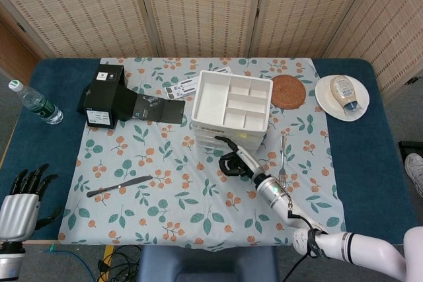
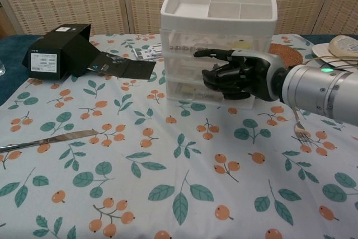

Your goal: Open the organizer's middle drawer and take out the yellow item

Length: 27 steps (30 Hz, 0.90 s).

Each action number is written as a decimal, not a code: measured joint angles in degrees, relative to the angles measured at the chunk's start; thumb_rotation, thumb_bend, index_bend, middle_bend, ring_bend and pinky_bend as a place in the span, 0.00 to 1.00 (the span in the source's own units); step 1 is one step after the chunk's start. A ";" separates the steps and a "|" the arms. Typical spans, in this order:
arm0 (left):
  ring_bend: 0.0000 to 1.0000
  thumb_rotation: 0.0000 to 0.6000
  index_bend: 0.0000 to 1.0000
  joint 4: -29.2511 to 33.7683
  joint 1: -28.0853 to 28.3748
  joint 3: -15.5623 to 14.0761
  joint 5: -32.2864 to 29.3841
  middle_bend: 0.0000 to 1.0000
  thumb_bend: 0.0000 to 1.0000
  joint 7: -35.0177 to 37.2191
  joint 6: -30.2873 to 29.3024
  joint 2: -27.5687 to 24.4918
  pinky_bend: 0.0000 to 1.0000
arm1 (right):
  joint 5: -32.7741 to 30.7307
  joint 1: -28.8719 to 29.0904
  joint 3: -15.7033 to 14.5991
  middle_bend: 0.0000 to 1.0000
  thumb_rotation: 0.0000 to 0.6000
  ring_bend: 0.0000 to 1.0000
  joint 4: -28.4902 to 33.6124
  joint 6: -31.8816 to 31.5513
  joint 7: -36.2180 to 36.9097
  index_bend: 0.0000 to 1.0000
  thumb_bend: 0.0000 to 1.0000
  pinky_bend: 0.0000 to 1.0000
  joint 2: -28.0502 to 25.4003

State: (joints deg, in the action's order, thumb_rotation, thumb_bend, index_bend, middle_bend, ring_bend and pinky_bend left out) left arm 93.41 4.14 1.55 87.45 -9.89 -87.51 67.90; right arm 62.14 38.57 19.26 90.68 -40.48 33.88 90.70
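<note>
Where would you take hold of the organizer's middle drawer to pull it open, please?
Probably by the front edge of the middle drawer, coming straight from the front. The organizer faces the robot, and the right robot hand is already at that face with fingers curled.

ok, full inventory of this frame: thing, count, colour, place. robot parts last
organizer: 1, white, three drawers, table centre
black box: 1, lid flap open, back left
card: 1, white with print, left of organizer
knife: 1, silver, front left
fork: 1, silver, right of organizer
coaster: 1, brown woven, right of organizer
plate: 1, white, back right
squeeze bottle: 1, cream, lying on plate
water bottle: 1, clear, green label, far left
tablecloth: 1, pale, leaf-and-fruit print
right hand: black, fingers curled, at organizer's drawer fronts
left hand: black fingers apart, holds nothing, front-left edge
</note>
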 measured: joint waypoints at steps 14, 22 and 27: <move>0.13 1.00 0.23 -0.44 -0.29 -0.14 0.13 0.11 0.22 0.43 -0.19 0.09 0.08 | 3.66 -1.84 -3.10 0.75 1.00 0.95 4.37 -0.85 0.08 0.09 0.58 1.00 -1.04; 0.13 1.00 0.23 -0.58 -0.33 -0.17 0.37 0.11 0.22 0.64 -0.27 0.17 0.08 | 4.95 -3.04 -5.09 0.74 1.00 0.95 5.83 -2.09 -0.95 0.03 0.58 1.00 -1.81; 0.13 1.00 0.23 -0.63 -0.22 -0.16 0.45 0.11 0.22 0.58 -0.10 0.32 0.08 | 5.68 -4.14 -5.64 0.74 1.00 0.95 6.71 -3.23 -0.53 0.01 0.58 1.00 -2.71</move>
State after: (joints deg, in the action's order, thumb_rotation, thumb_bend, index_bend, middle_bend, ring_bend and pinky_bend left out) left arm 92.79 3.92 1.39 87.90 -9.31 -87.60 68.21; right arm 67.82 34.43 13.61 97.39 -43.71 33.35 87.99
